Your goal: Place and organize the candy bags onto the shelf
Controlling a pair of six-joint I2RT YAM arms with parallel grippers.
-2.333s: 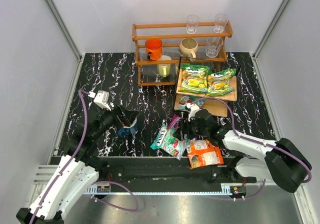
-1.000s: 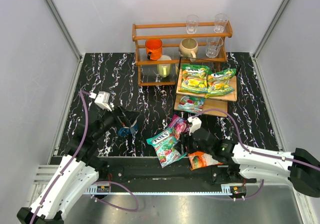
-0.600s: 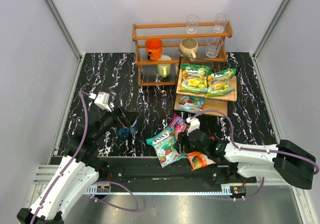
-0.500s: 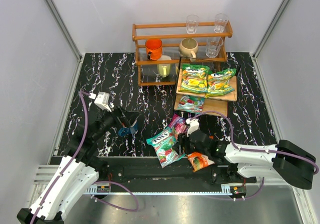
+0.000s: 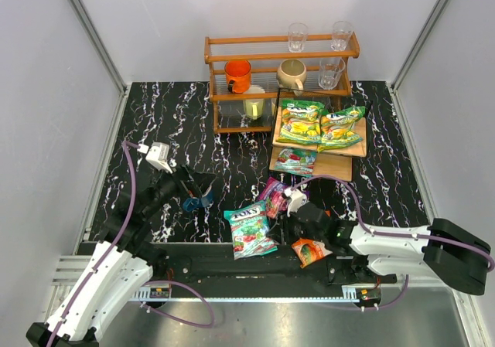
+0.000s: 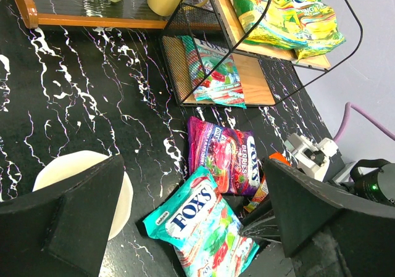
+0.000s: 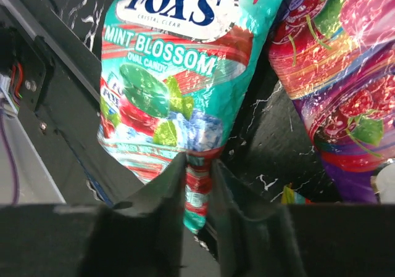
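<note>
Right wrist: bag (image 7: 179,79) in end effector (image 7: 197,162)

Three candy bags (image 5: 302,121) on shelf (image 5: 334,166), three off

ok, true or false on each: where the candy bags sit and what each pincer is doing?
1. The two green-yellow bags lie on the upper tier of the shelf. True.
2. The purple bag is on the shelf's lower tier. False: it lies on the table; the lower tier holds the shelved teal FOX'S bag.
3. The right pincer is shut on the bottom edge of the loose teal FOX'S bag. True.
4. The left pincer holds the orange bag. False: it is open and empty; the orange bag lies at the table's near edge.
</note>
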